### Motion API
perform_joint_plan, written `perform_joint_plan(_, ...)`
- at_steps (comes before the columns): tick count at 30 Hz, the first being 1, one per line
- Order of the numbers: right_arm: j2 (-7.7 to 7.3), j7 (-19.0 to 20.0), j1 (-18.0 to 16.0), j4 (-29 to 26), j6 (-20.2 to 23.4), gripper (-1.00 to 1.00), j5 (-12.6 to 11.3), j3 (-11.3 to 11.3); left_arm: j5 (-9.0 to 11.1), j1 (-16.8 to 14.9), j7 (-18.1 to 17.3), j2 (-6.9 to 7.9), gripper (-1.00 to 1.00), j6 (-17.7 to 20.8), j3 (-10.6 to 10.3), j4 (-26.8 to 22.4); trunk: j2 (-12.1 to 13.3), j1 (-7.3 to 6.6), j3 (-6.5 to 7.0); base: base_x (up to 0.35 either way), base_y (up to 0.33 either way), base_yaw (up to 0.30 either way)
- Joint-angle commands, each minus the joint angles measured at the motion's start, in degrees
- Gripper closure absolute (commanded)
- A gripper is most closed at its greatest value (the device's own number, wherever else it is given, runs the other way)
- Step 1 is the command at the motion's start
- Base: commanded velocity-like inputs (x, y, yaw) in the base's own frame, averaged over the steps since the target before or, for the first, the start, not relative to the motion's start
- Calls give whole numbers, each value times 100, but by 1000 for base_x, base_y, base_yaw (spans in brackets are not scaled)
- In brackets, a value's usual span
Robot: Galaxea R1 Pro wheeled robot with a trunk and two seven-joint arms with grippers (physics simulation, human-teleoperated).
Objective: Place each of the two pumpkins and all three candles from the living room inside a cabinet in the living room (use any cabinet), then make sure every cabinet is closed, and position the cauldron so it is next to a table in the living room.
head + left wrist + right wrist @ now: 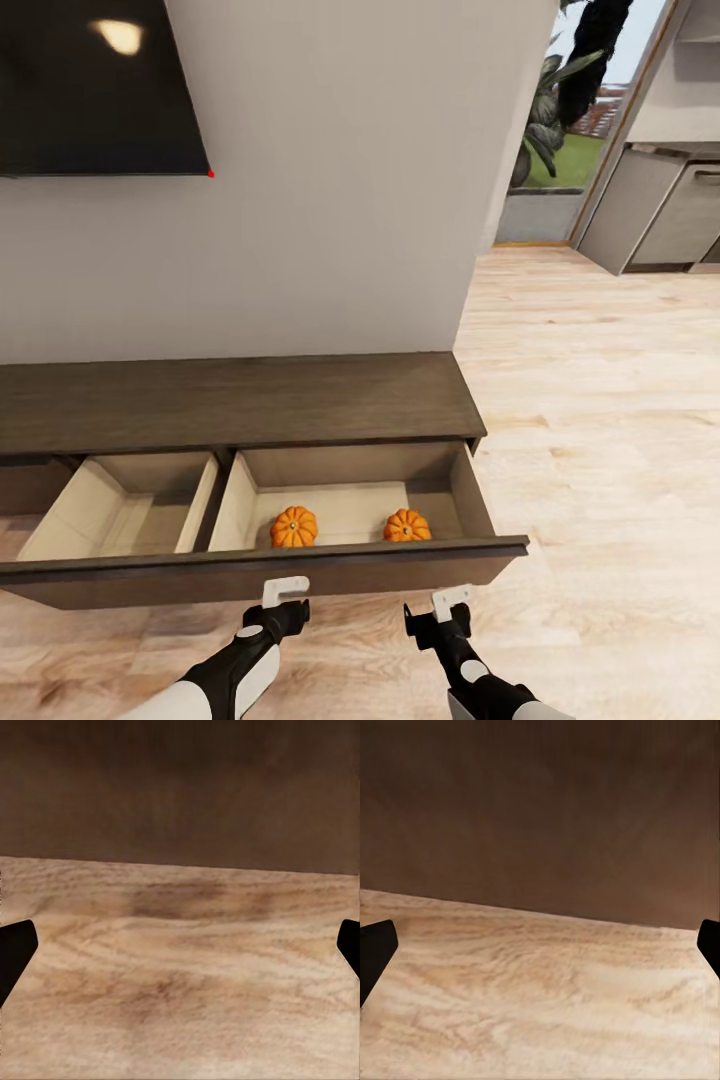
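orange pumpkins (294,527) near open cabinet (240,400) drawer's front edge.

No readable text anywhere.
No labels, brands, nos. or signs on cabinet (240,400), pumpkins (294,527), wall-mounted screen (95,85) or floor (600,400).
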Motion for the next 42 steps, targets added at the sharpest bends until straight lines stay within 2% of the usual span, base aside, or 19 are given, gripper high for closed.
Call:
perform_joint_plan(1,13,-3,3,0,0,-100,0,2,0,0,0,0,-100,-1,0,2,0,0,0,63,0,133)
perform_joint_plan(8,65,-7,3,8,-2,-100,8,1,0,0,0,0,-100,-2,0,6,0,0,0,15,0,234)
perform_joint_plan(15,62,-7,2,2,-8,-100,1,-3,0,0,0,6,-100,-2,7,6,0,0,0,72,0,56)
perform_joint_plan(42,71,-16,4,9,-167,-100,-9,-12,0,0,0,17,-100,-2,0,-2,0,0,0,329,0,0)
